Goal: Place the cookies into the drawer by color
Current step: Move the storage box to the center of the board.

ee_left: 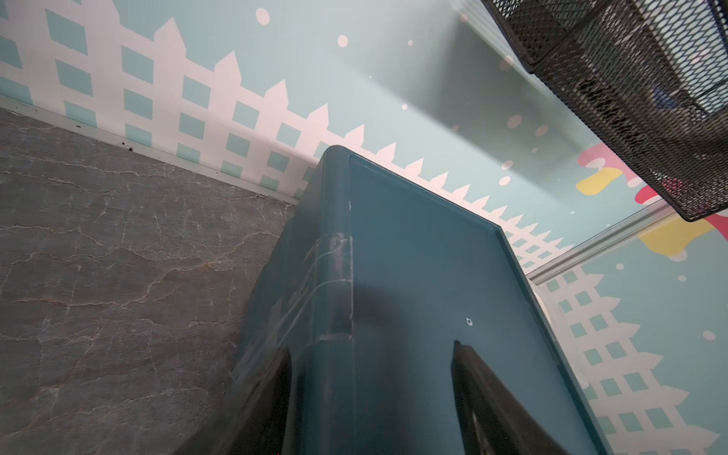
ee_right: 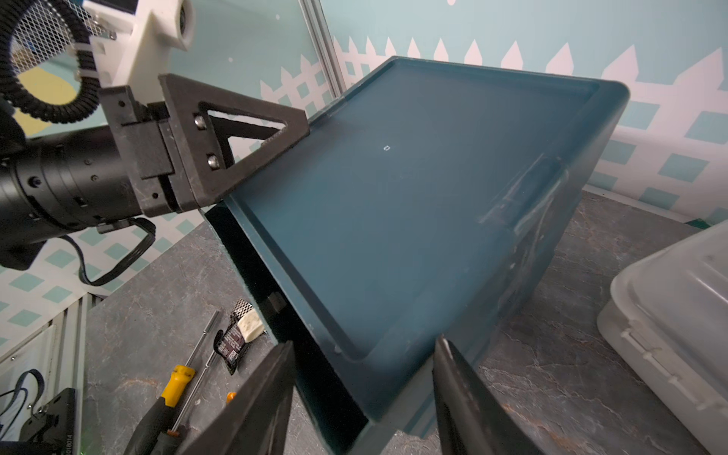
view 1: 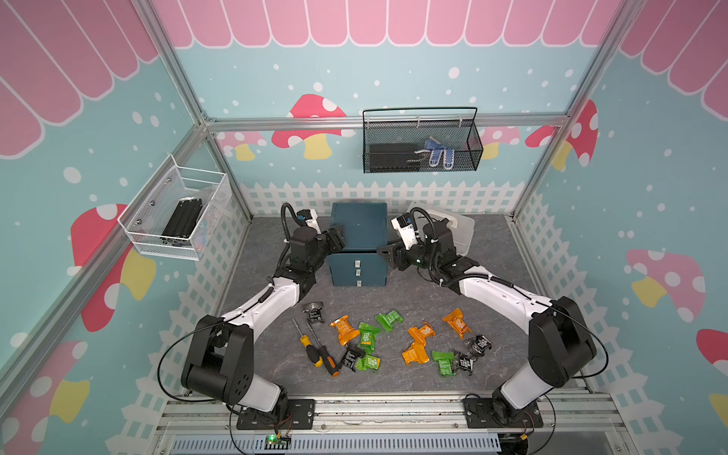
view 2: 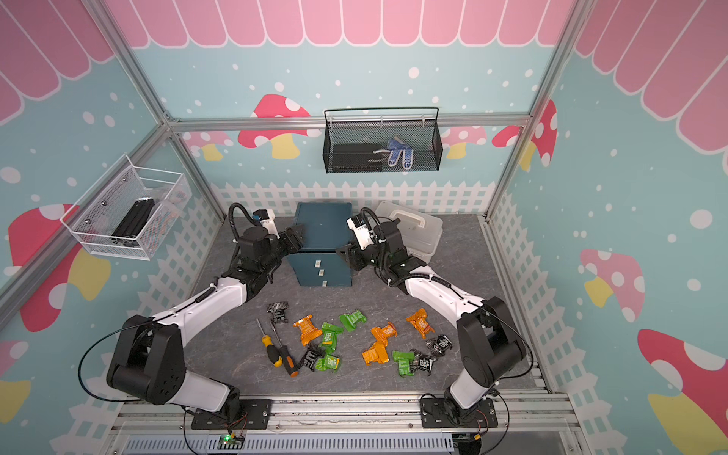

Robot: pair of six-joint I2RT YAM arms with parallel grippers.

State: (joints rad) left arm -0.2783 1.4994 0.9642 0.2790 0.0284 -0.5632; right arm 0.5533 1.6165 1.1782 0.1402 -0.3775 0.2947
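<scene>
A white wire basket (view 1: pixel 173 220) hangs on the left wall with a black block in it. The left fingers (ee_left: pixel 260 413) stand apart at the drawer's upper left edge, one down its side wall and one over its top. They clamp nothing, and I cannot tell whether they touch it.

The drawer (view 1: pixel 358 228) stands at the middle of the tabletop's (view 1: pixel 413 299) back edge. Its three fronts face the front edge, the top one is pulled slightly out, and each has a pale tab (view 1: pixel 358 272). On the back wall, above and right of it, hangs a black mesh basket (view 1: pixel 421 145).

The right fingers (ee_right: pixel 461 405) are also spread, with the drawer's upper right front corner between them, and they hold nothing. Behind the right arm, toward the back right corner, sits a pale grey case (ee_right: pixel 669 315).

Toward the front edge, left of the middle, two screwdrivers (view 1: pixel 311 348) lie side by side. A black cookie (view 1: pixel 313 311) lies just behind their tips. The other cookies (view 1: pixel 422 331) are scattered loose across the tabletop, well apart from the drawer. First comes a cluster of one orange, two green and one black beside the screwdriver handles. A single green cookie (view 1: pixel 388 320) lies near the middle. To the right are three orange ones, then a green and two black that overlap nearest the right arm.
</scene>
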